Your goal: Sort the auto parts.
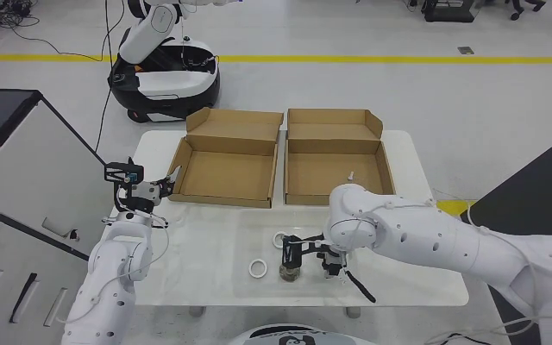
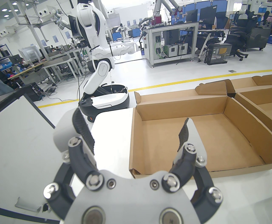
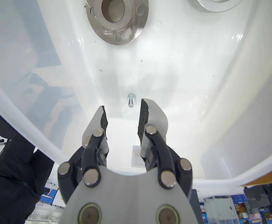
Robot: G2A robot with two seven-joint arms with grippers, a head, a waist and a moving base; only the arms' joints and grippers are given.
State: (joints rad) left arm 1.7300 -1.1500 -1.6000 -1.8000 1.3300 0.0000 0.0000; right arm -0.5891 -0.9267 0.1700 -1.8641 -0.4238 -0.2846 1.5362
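- Tabletop (image 3: 191, 84) held a bolt (image 3: 131, 100) just off my right end effector (image 3: 123, 105), toward nine o'clock, shank pointing right.
- Its jaws stood apart; I judged that arm nearer.

I count two open cardboard boxes (image 1: 226, 175) (image 1: 323, 177), two white rings (image 1: 257, 269) (image 1: 281, 239), one metal flange (image 3: 116, 20), one bolt (image 3: 131, 100), and one small pale part (image 1: 351, 173), upper right of centre.
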